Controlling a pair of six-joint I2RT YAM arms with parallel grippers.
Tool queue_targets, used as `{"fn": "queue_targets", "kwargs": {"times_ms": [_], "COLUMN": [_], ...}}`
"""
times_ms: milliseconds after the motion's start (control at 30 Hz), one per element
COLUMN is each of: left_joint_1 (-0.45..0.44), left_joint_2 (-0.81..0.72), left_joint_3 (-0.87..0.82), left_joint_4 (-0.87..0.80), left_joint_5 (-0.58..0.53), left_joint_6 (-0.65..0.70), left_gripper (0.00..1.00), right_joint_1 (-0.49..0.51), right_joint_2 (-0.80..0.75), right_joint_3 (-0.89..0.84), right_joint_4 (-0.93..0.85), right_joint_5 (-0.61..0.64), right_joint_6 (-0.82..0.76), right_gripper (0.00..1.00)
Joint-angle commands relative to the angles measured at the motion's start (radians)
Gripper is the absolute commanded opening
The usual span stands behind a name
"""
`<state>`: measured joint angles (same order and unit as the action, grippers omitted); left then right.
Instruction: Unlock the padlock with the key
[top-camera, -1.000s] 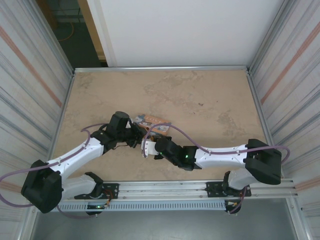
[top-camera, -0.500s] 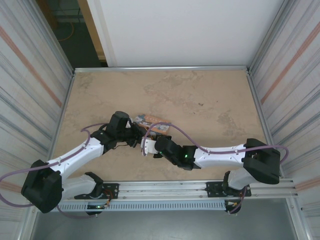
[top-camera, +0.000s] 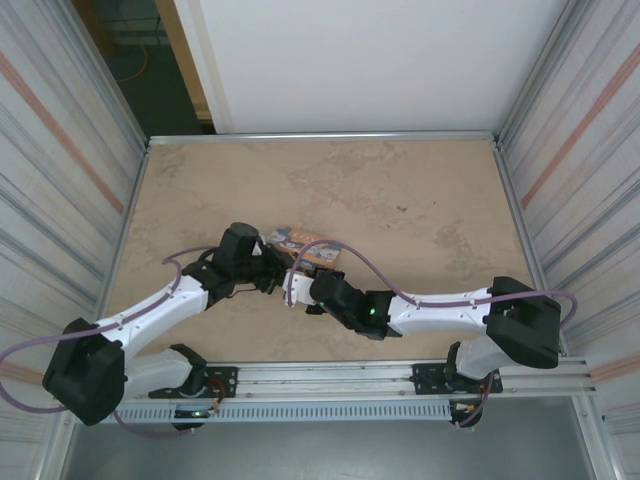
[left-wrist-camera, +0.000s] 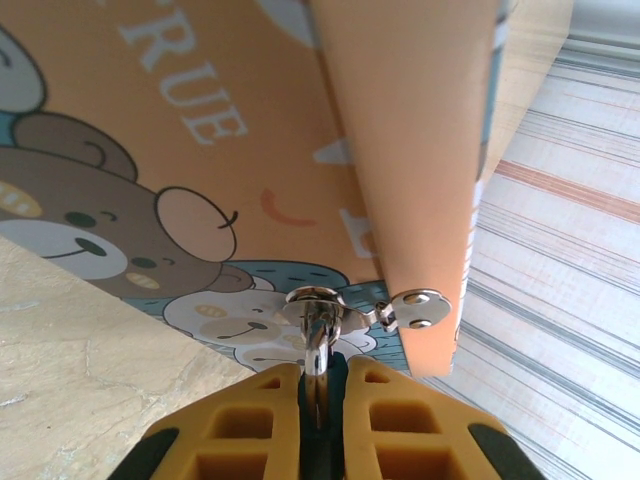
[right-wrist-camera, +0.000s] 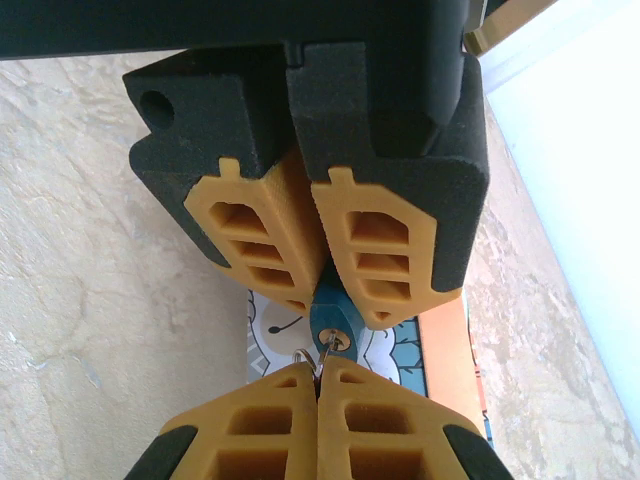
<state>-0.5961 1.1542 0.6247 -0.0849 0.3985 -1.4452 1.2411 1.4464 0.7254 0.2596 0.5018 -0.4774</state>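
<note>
The padlock (right-wrist-camera: 328, 317) is a small teal block pinched between the yellow fingers (right-wrist-camera: 262, 240) of my left gripper (right-wrist-camera: 320, 298), keyhole facing the right wrist camera. Its metallic shackle (left-wrist-camera: 316, 340) runs through the hasp (left-wrist-camera: 415, 308) of the orange cartoon tin (left-wrist-camera: 230, 130). My left gripper (left-wrist-camera: 322, 372) is shut on the padlock body (left-wrist-camera: 335, 400). My right gripper (right-wrist-camera: 318, 368) is shut on the key (right-wrist-camera: 327, 349), whose tip sits in the keyhole (right-wrist-camera: 337, 341). In the top view both grippers meet beside the tin (top-camera: 310, 245): left gripper (top-camera: 272, 276), right gripper (top-camera: 296, 290).
The tin lies on the beige table (top-camera: 420, 200) just beyond the two grippers. Striped walls (top-camera: 60, 180) close in both sides, and a rail (top-camera: 330, 375) runs along the near edge. A purple cable (top-camera: 360, 265) arcs over the right arm.
The right gripper has closed on the key. The left arm and the tin hold still.
</note>
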Motion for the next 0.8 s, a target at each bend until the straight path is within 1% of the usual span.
{"fn": "queue_targets", "kwargs": {"times_ms": [0, 100, 167, 333, 467, 767], "left_joint_1": [-0.023, -0.028, -0.033, -0.052, -0.062, -0.107], "left_joint_2": [0.007, 0.007, 0.007, 0.006, 0.013, 0.028], "left_joint_3": [-0.011, -0.013, -0.016, -0.029, -0.028, -0.021], "left_joint_4": [0.038, 0.039, 0.044, 0.062, 0.068, 0.077], "left_joint_5": [0.04, 0.037, 0.034, 0.017, 0.01, -0.031], "left_joint_6": [-0.014, -0.016, -0.02, -0.04, -0.043, -0.056], "left_gripper": [0.0, 0.0, 0.0, 0.0, 0.0, 0.0], "right_joint_1": [-0.007, -0.009, -0.012, -0.026, -0.039, -0.108], "right_joint_2": [-0.007, -0.019, -0.031, -0.073, -0.09, -0.155], "right_joint_3": [-0.005, -0.015, -0.019, -0.056, -0.065, -0.104], "right_joint_4": [0.085, 0.1, 0.1, 0.132, 0.122, 0.065], "right_joint_5": [0.0, -0.001, 0.007, -0.025, -0.032, -0.168], "right_joint_6": [0.066, 0.116, 0.172, 0.335, 0.44, 0.695], "right_gripper": [0.0, 0.0, 0.0, 0.0, 0.0, 0.0]}}
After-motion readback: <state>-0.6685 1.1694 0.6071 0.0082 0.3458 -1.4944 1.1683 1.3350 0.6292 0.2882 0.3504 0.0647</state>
